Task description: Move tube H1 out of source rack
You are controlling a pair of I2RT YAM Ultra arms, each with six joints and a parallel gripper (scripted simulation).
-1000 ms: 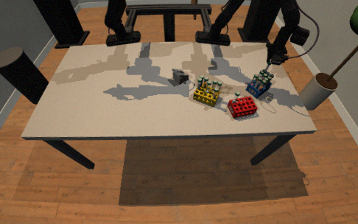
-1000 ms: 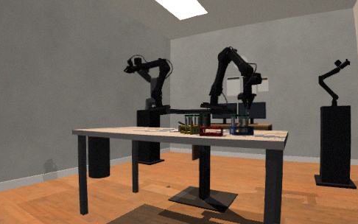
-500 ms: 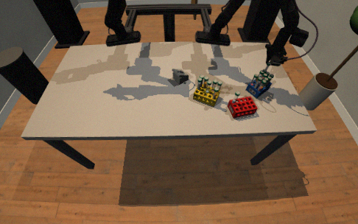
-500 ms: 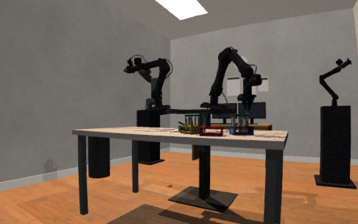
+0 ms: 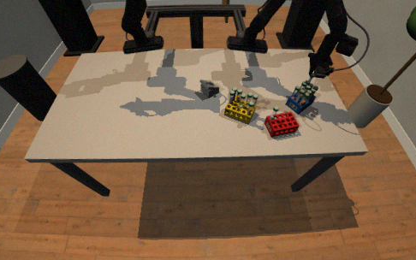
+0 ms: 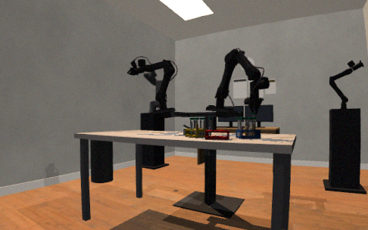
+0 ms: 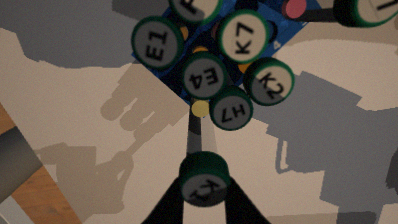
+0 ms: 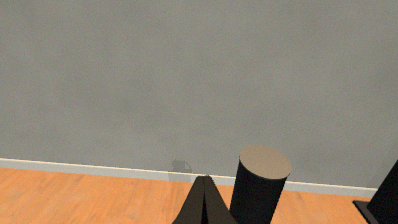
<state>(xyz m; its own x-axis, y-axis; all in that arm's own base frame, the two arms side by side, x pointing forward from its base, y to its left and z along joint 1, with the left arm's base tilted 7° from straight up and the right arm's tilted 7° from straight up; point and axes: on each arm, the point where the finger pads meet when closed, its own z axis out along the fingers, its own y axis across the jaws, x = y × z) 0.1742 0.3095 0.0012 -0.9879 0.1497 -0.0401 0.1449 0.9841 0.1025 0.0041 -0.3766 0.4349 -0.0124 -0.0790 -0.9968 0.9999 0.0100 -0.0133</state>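
Note:
My left gripper (image 5: 313, 76) (image 6: 254, 113) (image 7: 204, 186) is shut on a green-capped tube (image 7: 204, 172), just above the near corner of blue rack RA (image 5: 295, 105) (image 6: 248, 135) (image 7: 286, 36). The held cap's label starts with K; its second character is unclear. Caps E1 (image 7: 157, 42), E4 (image 7: 204, 76), K7 (image 7: 243, 36), K2 (image 7: 270, 81) and H7 (image 7: 231, 108) show at RA; no H1 label is readable. Yellow rack RB (image 5: 239, 115) (image 6: 194, 134) holds several tubes; its wells are too small to judge. Red rack QR (image 5: 282, 125) (image 6: 217, 137) holds one tube (image 5: 275, 112). My right gripper (image 8: 203, 185) is shut and empty.
A small grey block-like object (image 5: 209, 88) stands behind RB, its details unclear. RB, QR and RA stand close together on the table (image 5: 118, 132), toward its right side. A black cylinder (image 5: 21, 85) (image 8: 259, 190) stands beyond the table's left edge.

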